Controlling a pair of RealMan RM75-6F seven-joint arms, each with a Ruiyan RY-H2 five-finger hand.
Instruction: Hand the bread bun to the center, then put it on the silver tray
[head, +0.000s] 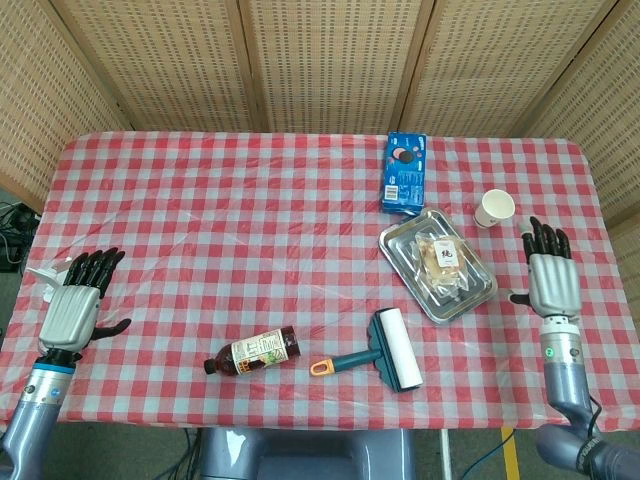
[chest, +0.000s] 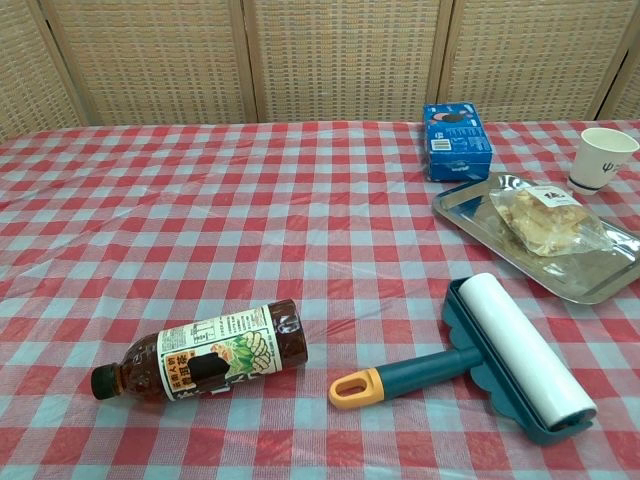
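Note:
The bread bun (head: 442, 260) (chest: 546, 222), in a clear wrapper, lies on the silver tray (head: 400, 250) (chest: 470, 205) at the right side of the table. My right hand (head: 548, 279) hovers open to the right of the tray, fingers spread, apart from it and holding nothing. My left hand (head: 73, 307) is open near the table's left front edge, far from the bun. Neither hand shows in the chest view.
A white paper cup (head: 495, 208) (chest: 603, 158) stands behind the tray's right end, a blue cookie box (head: 405, 172) (chest: 456, 141) behind its left. A teal lint roller (head: 385, 352) (chest: 500, 352) and a lying brown bottle (head: 252, 351) (chest: 200, 352) sit at the front.

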